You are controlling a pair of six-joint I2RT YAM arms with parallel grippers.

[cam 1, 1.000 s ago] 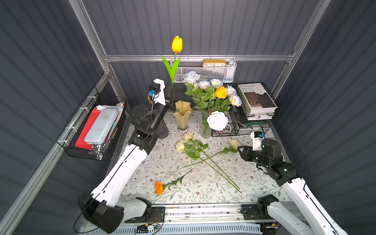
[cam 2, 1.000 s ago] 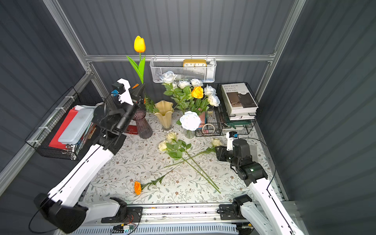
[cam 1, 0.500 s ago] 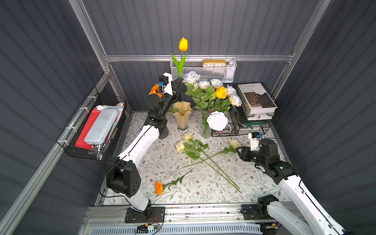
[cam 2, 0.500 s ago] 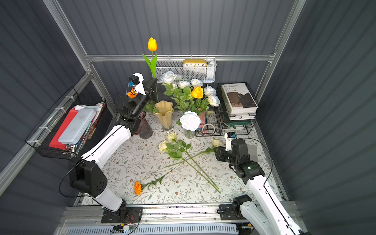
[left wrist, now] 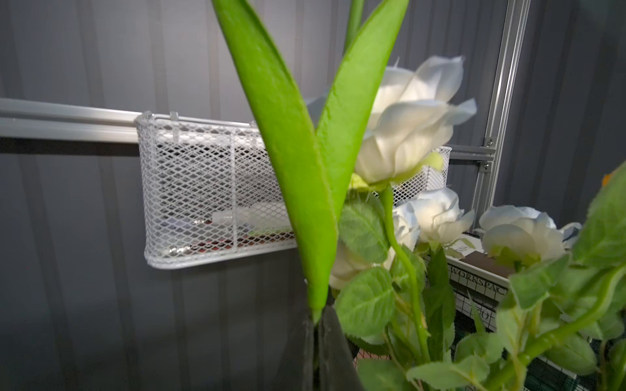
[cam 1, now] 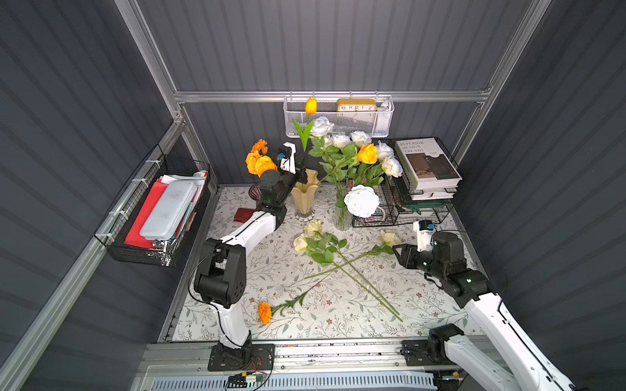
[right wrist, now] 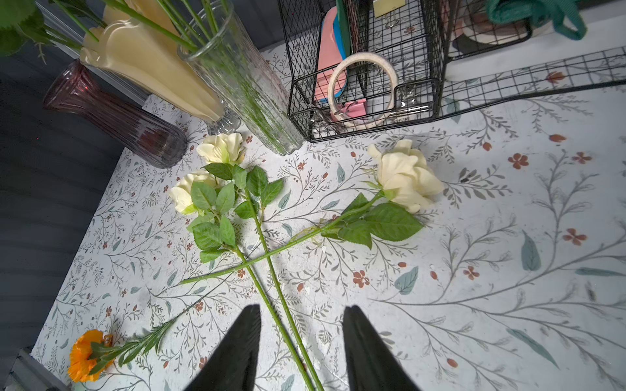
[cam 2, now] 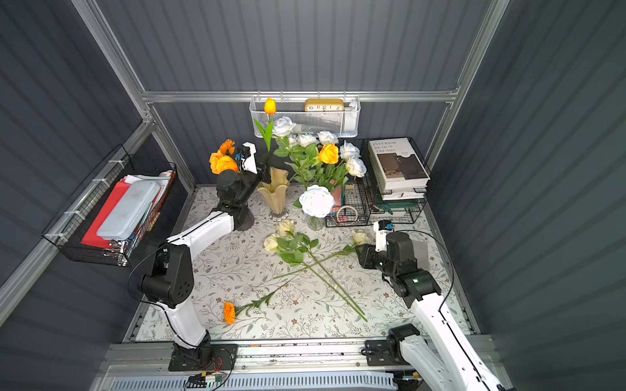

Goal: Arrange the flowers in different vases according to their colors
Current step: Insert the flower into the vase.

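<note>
**My left fingers (left wrist: 298, 355) pinch the tulip (cam 1: 311, 105) low on its stem at the rim of the cream-yellow vase (cam 1: 305, 198); my right fingers (right wrist: 237, 348) hang spread over cream roses (right wrist: 403, 176) lying crossed on the surface (cam 1: 423, 304).**

I judge these stems light, springy and top-heavy: best held on bare stem below the leaves, never the soft bloom. There is open room in front; white roses (cam 1: 340, 140) and a mesh basket (cam 1: 338, 123) crowd the back.
</note>
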